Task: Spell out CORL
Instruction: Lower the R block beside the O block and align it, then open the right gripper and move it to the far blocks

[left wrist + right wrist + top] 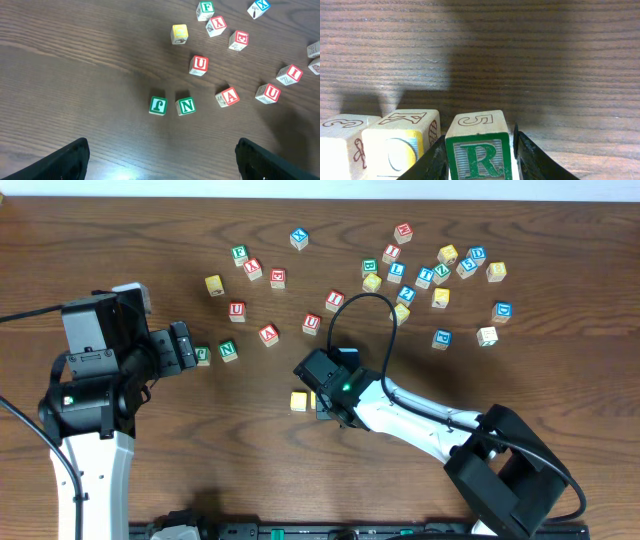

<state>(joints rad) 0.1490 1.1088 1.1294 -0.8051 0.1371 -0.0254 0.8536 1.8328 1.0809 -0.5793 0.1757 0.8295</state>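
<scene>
R cube (477,142) pinched inside the right tool (479,162); left tool (162,156) spread wide

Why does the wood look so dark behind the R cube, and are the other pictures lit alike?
Right wrist: a broad soft shadow, likely the arm's, darkens the table behind the R cube, which is itself sharp. Left wrist: a pale sheen on the wood near the bottom edge and a dim patch at right. Overhead: even light, no glare.
</scene>
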